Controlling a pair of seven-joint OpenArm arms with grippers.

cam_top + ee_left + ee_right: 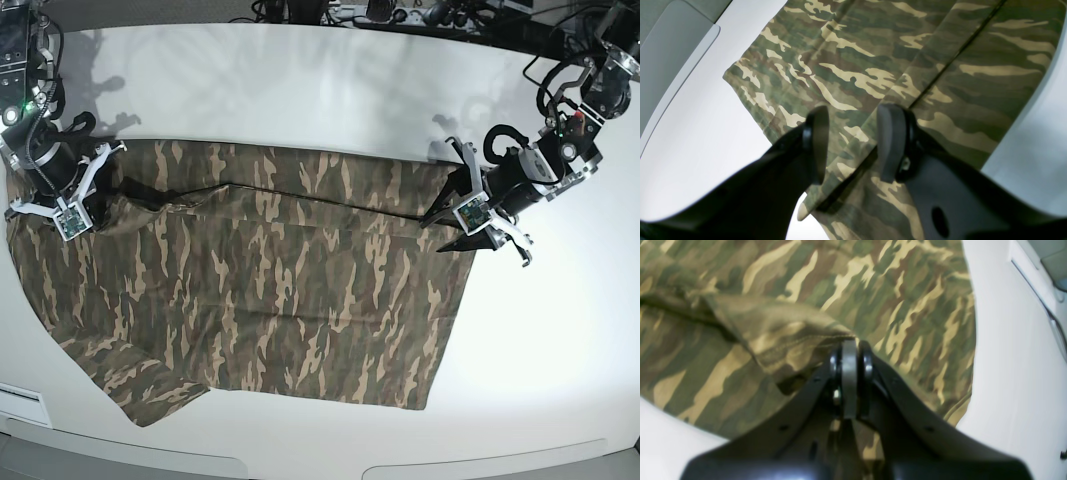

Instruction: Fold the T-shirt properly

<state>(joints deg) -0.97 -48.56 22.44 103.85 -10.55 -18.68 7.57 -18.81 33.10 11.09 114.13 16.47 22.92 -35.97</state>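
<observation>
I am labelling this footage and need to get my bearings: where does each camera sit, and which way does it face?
Left wrist: rides the left arm, looking down past the open left gripper at the T-shirt and its fold line.
Right wrist: rides the right arm, looking past the shut right gripper, which pinches a T-shirt edge.
Base: high, facing down on the white table; both arms show, the left one on its right.
Shared: every view shows the T-shirt; base also shows both grippers.

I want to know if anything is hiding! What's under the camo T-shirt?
Around the T-shirt only the white table shows, so it lies on that. The cloth covers everything beneath it, so anything hidden there cannot be seen. One fold of the shirt lies over another layer of it.
</observation>
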